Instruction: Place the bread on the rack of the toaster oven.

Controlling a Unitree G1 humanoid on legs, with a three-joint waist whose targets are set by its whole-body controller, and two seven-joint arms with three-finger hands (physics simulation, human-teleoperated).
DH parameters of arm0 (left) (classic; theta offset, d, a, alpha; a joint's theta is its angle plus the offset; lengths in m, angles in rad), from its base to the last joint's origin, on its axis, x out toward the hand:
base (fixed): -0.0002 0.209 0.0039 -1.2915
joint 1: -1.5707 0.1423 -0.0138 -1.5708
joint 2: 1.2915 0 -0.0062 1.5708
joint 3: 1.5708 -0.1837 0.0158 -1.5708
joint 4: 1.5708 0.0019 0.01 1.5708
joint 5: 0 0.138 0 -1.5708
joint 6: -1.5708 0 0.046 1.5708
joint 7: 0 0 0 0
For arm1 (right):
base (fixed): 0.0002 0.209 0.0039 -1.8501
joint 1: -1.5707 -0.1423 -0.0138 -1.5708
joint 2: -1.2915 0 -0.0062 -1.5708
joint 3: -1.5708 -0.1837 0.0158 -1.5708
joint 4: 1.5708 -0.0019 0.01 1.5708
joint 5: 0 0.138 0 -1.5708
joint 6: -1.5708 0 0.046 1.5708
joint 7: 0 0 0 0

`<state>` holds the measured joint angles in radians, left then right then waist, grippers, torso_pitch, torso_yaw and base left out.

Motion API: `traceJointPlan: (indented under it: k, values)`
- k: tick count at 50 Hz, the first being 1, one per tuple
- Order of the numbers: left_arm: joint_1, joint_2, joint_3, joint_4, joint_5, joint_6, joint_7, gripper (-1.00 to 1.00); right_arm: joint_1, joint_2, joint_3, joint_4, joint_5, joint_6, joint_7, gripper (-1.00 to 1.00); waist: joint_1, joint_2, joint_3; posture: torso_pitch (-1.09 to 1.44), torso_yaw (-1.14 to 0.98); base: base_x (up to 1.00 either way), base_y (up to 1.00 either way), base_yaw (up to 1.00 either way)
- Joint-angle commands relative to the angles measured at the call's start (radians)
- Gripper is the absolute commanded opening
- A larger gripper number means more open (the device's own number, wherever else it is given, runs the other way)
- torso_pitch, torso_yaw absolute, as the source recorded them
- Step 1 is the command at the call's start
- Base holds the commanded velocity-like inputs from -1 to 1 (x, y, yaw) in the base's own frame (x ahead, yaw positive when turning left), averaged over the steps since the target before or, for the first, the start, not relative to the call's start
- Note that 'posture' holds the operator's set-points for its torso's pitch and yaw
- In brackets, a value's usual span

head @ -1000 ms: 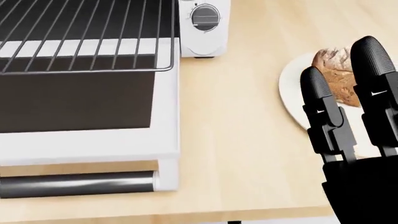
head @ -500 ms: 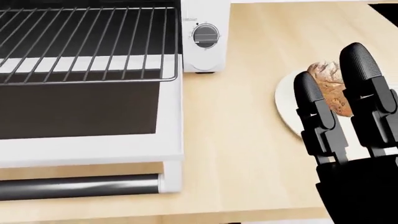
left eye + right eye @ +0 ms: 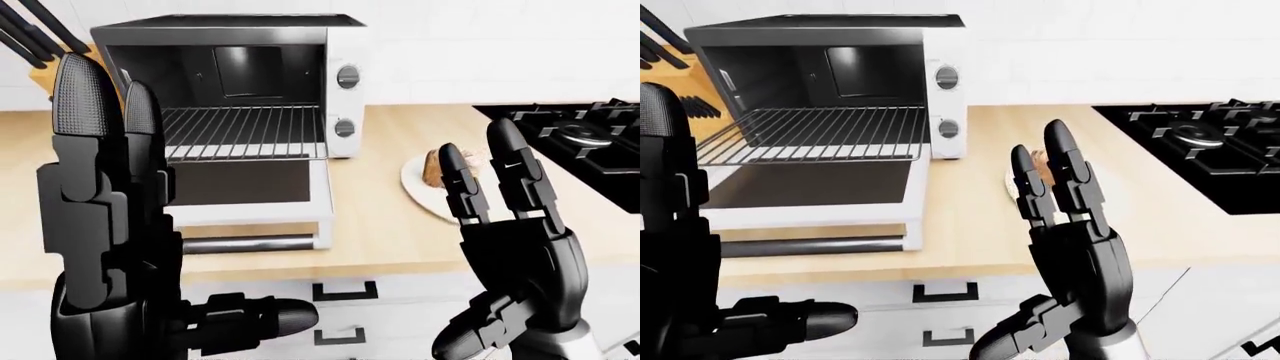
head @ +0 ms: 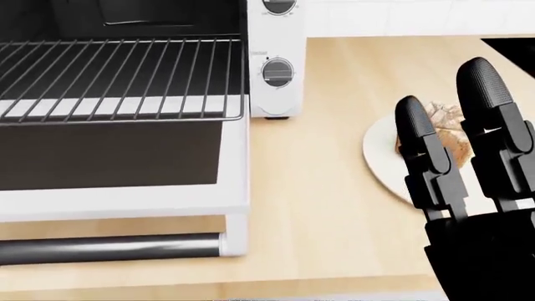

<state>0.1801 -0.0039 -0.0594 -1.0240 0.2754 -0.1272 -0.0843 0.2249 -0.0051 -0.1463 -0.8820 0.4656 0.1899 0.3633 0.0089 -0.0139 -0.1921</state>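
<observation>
A brown piece of bread point(image 4: 450, 133) lies on a white plate point(image 4: 381, 160) on the wooden counter, right of the toaster oven point(image 3: 300, 82). The oven's door point(image 4: 117, 163) hangs open and its wire rack point(image 4: 117, 75) is pulled out, bare. My right hand point(image 4: 464, 157) is held up open with straight fingers, near the camera, covering part of the bread and plate. My left hand point(image 3: 105, 217) is raised open at the left of the left-eye view, holding nothing.
A black gas hob point(image 3: 575, 142) fills the counter's right side. A knife block point(image 3: 50, 52) stands left of the oven. White drawers point(image 3: 345, 315) with black handles run under the counter's edge. Two knobs point(image 4: 278, 70) sit on the oven's right panel.
The camera has tilted up, so oven, counter and plate slid down the head view. My right hand stays open in almost the same place before the bread.
</observation>
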Motion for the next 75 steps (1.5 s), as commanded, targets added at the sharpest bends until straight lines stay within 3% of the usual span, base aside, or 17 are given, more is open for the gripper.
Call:
traceJointPlan:
  k: [1,5,11,16,19,29,38,42,46,51,53,58,75]
  values:
    - [-0.011,-0.001,0.000,-0.023,-0.004,-0.014,0.003,1.00,-0.013,-0.002,-0.001,-0.031,0.007,-0.021,0.000,1.00,0.000,0.000,0.001,-0.20,0.00,0.00,0.00,0.00]
    - [-0.011,0.000,0.000,-0.023,-0.003,-0.012,0.004,1.00,-0.017,-0.003,-0.008,-0.037,0.013,-0.013,-0.008,1.00,0.001,0.000,0.000,-0.20,0.00,0.00,0.00,0.00]
    - [-0.018,-0.009,0.010,-0.023,-0.009,-0.012,-0.006,1.00,-0.073,-0.018,-0.069,-0.084,0.048,0.035,-0.077,1.00,0.002,-0.001,-0.004,-0.20,0.00,0.00,0.00,0.00]
    - [-0.018,-0.022,0.015,-0.023,-0.015,-0.019,-0.019,1.00,-0.177,-0.074,-0.148,-0.094,0.055,0.117,-0.159,1.00,0.002,-0.004,-0.006,-0.20,0.00,0.00,0.00,0.00]
    - [-0.018,-0.019,0.010,-0.023,-0.015,-0.013,-0.018,1.00,-0.264,-0.139,-0.225,-0.095,0.062,0.182,-0.227,1.00,0.003,-0.006,-0.007,-0.20,0.00,0.00,0.00,0.00]
    - [-0.018,-0.025,0.018,-0.023,-0.025,-0.018,-0.023,1.00,-0.395,-0.274,-0.319,-0.021,0.010,0.265,-0.282,1.00,0.004,-0.015,-0.001,-0.20,0.00,0.00,0.00,0.00]
    - [-0.016,-0.032,0.019,-0.023,-0.023,-0.024,-0.029,1.00,-0.560,-0.397,-0.276,0.188,-0.094,0.287,-0.227,1.00,0.001,-0.019,0.003,-0.20,0.00,0.00,0.00,0.00]
    - [-0.014,-0.039,0.026,-0.023,-0.028,-0.032,-0.038,1.00,-0.623,-0.429,-0.273,0.272,-0.086,0.356,-0.200,1.00,0.002,-0.020,0.007,-0.20,0.00,0.00,0.00,0.00]
    - [-0.014,-0.041,0.021,-0.023,-0.024,-0.030,-0.039,1.00,-0.665,-0.457,-0.258,0.369,-0.114,0.339,-0.174,1.00,0.002,-0.023,0.010,-0.20,0.00,0.00,0.00,0.00]
    - [-0.017,-0.037,0.020,-0.023,-0.024,-0.026,-0.036,1.00,-0.711,-0.476,-0.250,0.456,-0.143,0.299,-0.165,1.00,0.004,-0.024,0.013,-0.20,0.00,0.00,0.00,0.00]
    - [-0.018,-0.035,0.021,-0.023,-0.026,-0.025,-0.035,1.00,-0.721,-0.477,-0.229,0.518,-0.197,0.205,-0.156,1.00,0.005,-0.023,0.014,-0.20,0.00,0.00,0.00,0.00]
    - [-0.016,-0.033,0.017,-0.023,-0.027,-0.023,-0.034,1.00,-0.756,-0.477,-0.207,0.624,-0.241,0.141,-0.134,1.00,0.004,-0.020,0.015,-0.20,0.00,0.00,0.00,0.00]
    - [-0.017,-0.037,0.029,-0.023,-0.034,-0.027,-0.037,1.00,-0.819,-0.502,-0.193,0.829,-0.324,0.000,-0.117,1.00,0.003,-0.017,0.013,-0.20,0.00,0.00,0.00,0.00]
